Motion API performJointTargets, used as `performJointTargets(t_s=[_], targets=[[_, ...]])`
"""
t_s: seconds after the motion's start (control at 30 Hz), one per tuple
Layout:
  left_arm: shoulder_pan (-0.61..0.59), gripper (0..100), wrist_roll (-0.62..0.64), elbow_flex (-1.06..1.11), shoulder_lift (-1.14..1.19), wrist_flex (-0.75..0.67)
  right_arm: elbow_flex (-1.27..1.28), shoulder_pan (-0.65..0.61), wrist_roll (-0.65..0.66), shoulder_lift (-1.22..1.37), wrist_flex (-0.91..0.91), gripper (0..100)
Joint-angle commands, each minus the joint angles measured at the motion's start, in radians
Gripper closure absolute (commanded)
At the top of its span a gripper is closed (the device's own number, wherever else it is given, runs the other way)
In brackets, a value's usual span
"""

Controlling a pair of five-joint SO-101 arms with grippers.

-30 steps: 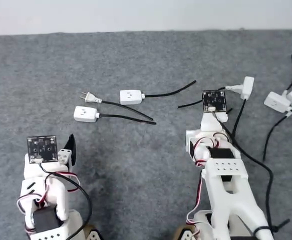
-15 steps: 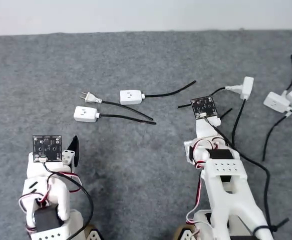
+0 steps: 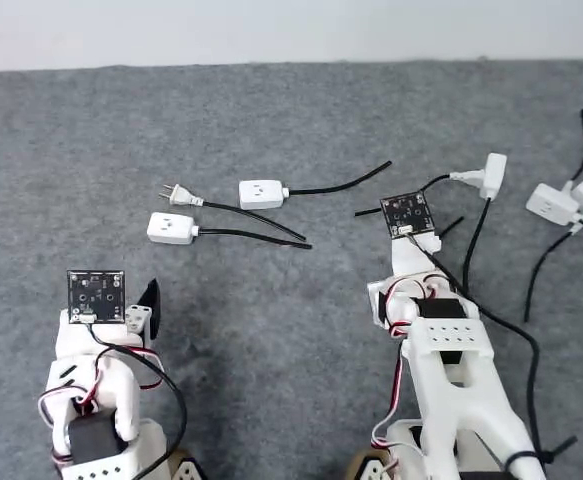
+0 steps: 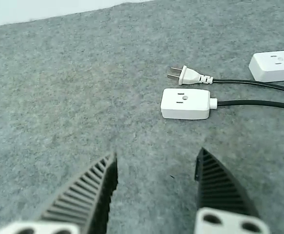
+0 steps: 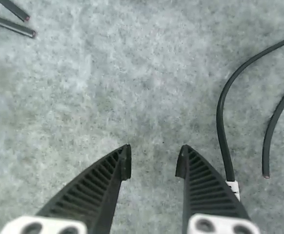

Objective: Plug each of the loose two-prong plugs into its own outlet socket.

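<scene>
Two-prong plug (image 4: 185,75) lies loose on the grey counter (image 3: 301,110), left of centre, just beside one white outlet socket (image 4: 185,103). A second socket (image 3: 262,193) sits near it (both face up). Left hand (image 4: 156,163) is open and empty, near the front-left corner. Right hand (image 5: 154,156) is open and empty, over bare counter beside black cords (image 5: 224,122).

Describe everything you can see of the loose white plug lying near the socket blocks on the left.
The loose plug is white, seemingly moulded plastic, with two bare metal prongs, a ribbed collar and a black cord trailing off. It lies flat on the grey carpet, unplugged, close beside a white socket block but apart from it. Nothing but the carpet touches it.
</scene>
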Motion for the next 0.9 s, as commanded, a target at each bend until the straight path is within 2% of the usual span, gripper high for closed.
performJointTargets(t_s=[0.0, 0.27, 0.4, 0.7, 0.87], targets=[[0.005, 75, -0.017, -0.044, -0.003, -0.002, -0.054, -0.013, 0.012, -0.030, 0.010, 83.2], [0.003, 75, -0.017, 0.001, -0.003, -0.046, -0.078, -0.041, 0.057, -0.031, 0.013, 83.0], [0.003, 75, -0.017, -0.001, -0.003, -0.044, -0.212, -0.058, 0.112, -0.019, 0.105, 83.0], [0.003, 75, -0.017, -0.002, -0.003, -0.048, -0.517, -0.240, 0.348, -0.018, 0.344, 82.9], [0.003, 75, -0.017, -0.002, -0.003, -0.049, -0.631, -0.268, 0.473, -0.018, 0.398, 82.8]])
